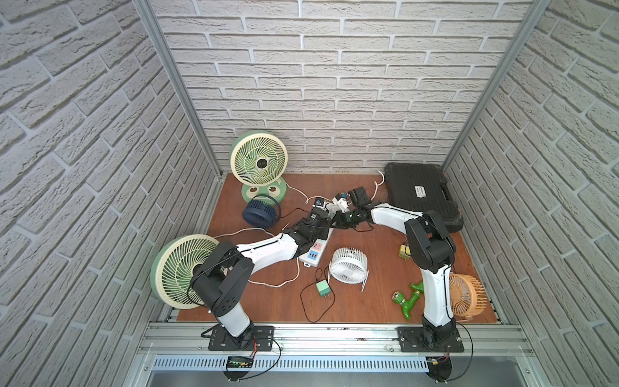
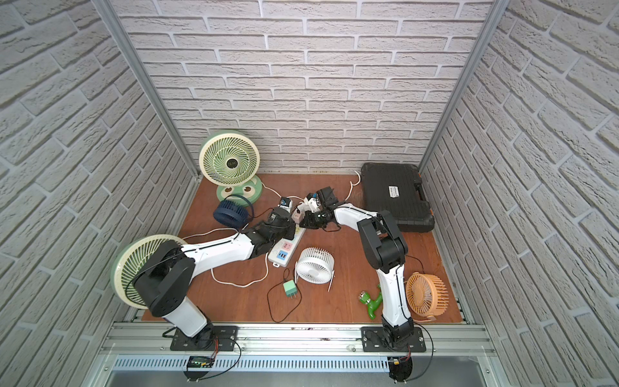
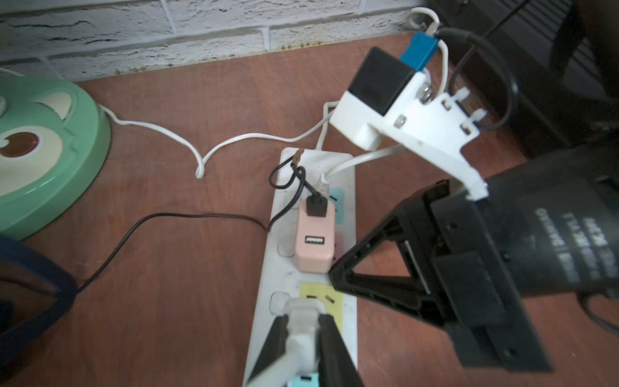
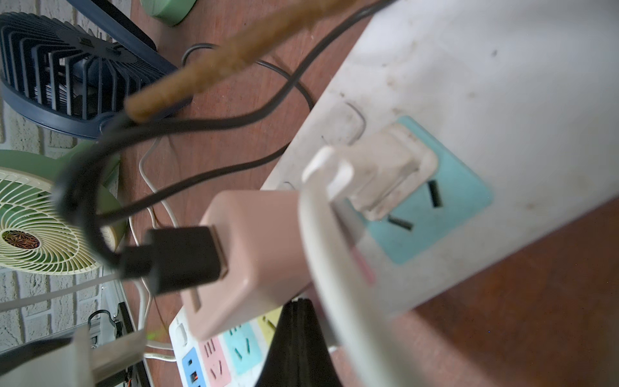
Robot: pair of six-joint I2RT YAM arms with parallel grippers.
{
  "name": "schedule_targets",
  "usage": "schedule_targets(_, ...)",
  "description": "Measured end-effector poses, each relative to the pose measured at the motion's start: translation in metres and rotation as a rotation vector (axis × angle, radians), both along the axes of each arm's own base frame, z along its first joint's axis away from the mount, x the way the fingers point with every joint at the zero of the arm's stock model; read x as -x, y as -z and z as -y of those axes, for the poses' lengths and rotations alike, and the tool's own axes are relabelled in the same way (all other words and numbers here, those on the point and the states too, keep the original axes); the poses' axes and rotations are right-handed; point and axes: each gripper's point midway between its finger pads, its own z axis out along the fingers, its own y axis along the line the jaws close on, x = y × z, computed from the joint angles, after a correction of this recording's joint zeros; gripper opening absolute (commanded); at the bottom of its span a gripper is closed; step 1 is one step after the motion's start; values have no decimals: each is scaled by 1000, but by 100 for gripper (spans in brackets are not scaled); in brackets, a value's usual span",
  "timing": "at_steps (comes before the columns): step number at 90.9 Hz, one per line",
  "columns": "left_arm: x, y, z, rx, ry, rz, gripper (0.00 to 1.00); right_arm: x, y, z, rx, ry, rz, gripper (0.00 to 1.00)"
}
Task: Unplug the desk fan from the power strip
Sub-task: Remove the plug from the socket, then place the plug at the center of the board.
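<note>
Reddish-brown wood-grain tabletop [image 3: 150, 301], matt, closed in by white faux-brick walls [image 3: 134, 33]. We list outward from the left gripper [image 3: 301, 321].

1. White plug [image 3: 301, 306]: smooth moulded plastic, clamped between the left gripper's narrow black jaws above the strip, out of its socket. We judge the pull is already done. We cannot see the prongs.
2. Power strip [image 3: 273, 271]: long scuffed white bar with pastel faces, lying directly under that gripper and running away from it.
3. Right gripper [image 3: 338, 276]: jaws pressed together, holding nothing, tip down on the strip just beyond the left gripper. We judge it pins the bar against lifting.
4. Pink adapter [image 3: 315, 241]: rounded block, touching the right gripper's tip, with a black USB plug [image 3: 316, 206] in its top.
5. Second white plug [image 3: 323, 182]: farther out, at the blue face.
6. Green fan base [image 3: 50, 150]: glossy, round, well apart. We cannot trace which fan the held plug serves.
</note>
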Motion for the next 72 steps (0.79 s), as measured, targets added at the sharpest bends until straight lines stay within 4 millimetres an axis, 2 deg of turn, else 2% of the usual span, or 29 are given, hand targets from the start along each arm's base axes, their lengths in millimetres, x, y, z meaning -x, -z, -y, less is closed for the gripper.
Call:
schedule_targets(15, 26, -18, -38, -34, -107, 4, 0, 1, -2, 0, 16, 3, 1, 3)
schedule_targets(25, 50, -16, -68, -54, -192, -20, 0, 6, -5, 2, 39, 8, -10, 3)
schedule_targets(34, 73, -8, -93, -73, -268, -56, 0, 9, -17, 4, 49, 12, 2, 3)
schedule_targets(43, 94, 1, -115, -85, -335, -94, 0, 10, -42, 5, 41, 15, 40, 3)
schedule_targets(62, 128, 19, -152, -88, -453, -152, 0, 14, -115, 10, -4, 29, 183, 3)
schedule_targets(72, 139, 31, -176, -83, -528, -182, 0, 19, -137, 12, -18, 32, 230, 3)
